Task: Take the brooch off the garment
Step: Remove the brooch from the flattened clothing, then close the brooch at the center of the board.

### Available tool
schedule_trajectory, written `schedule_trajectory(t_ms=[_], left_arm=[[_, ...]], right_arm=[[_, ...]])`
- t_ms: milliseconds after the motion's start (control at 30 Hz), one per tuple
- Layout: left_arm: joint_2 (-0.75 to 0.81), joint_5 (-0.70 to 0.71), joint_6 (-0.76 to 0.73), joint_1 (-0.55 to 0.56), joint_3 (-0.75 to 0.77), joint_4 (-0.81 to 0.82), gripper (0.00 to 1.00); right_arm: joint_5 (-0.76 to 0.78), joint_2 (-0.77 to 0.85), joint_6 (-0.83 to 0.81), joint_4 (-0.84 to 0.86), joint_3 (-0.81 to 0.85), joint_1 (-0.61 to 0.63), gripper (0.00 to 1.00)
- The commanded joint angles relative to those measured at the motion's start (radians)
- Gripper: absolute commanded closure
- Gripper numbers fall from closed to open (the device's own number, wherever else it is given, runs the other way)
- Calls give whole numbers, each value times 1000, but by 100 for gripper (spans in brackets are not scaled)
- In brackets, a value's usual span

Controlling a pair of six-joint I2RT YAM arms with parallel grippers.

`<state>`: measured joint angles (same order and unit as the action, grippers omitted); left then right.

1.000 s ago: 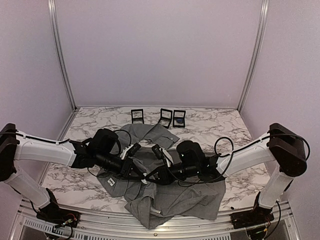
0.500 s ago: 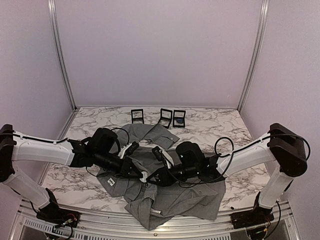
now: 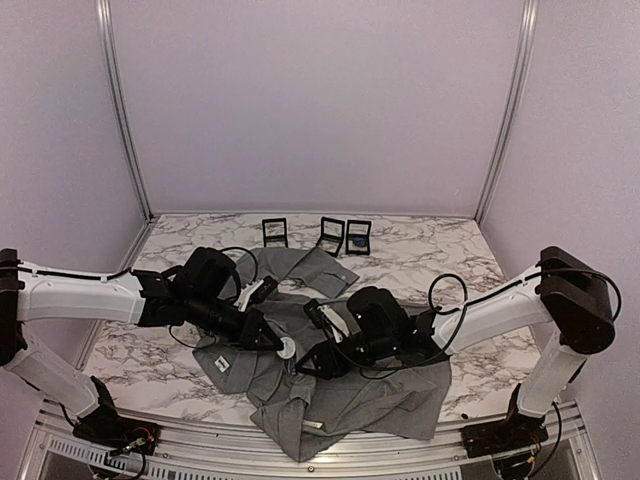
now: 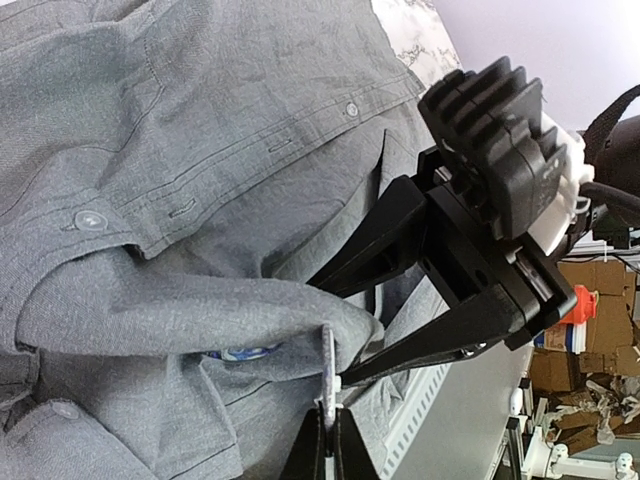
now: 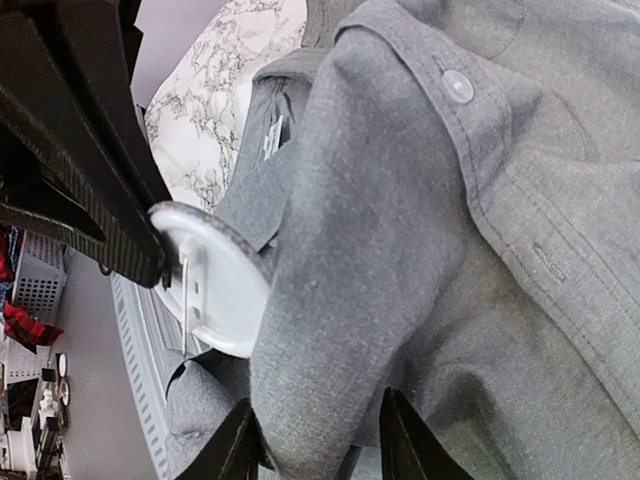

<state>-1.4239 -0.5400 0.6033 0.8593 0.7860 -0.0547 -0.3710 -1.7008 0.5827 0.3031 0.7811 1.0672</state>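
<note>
Left arm gripping, right gripper opening, tips almost meeting
Left gripper (image 4: 326,425) is clenched on the rim of the round white disc brooch (image 5: 212,288), pin-back facing the right wrist camera. Brooch edge sits against a raised fold of the grey button-up collared shirt (image 3: 370,400), which lies crumpled on the white marble tabletop (image 3: 420,255). Right gripper (image 5: 322,435) is open around that fold just beside the brooch. Can't tell if the pin is through the cloth

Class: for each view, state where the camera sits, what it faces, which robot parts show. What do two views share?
Top external: above, behind the bases, facing down at the garment; both arms show.
Left wrist: on left arm, facing brooch in the left gripper.
Right wrist: faces garment between the right gripper's open fingers.
Wrist views share the brooch.
</note>
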Motion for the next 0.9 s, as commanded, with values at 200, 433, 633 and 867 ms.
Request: schedule_trajectory(t_ms=[200,433,633,867], left_arm=[[45,1,-175,-5,101,-199,100],[56,-53,-235,-5,139,-240,100],[83,-110,-268,-5,154,-228,100],[109,-162,-265,7,155,-167,100]], right_arm=[[24,133,-75,-119,73,11,42],[-2,195,-91,-124,87,-3,35],[-80,225,-107,-87,88,-34,35],[-195,228,-109,-17,88,-61,39]])
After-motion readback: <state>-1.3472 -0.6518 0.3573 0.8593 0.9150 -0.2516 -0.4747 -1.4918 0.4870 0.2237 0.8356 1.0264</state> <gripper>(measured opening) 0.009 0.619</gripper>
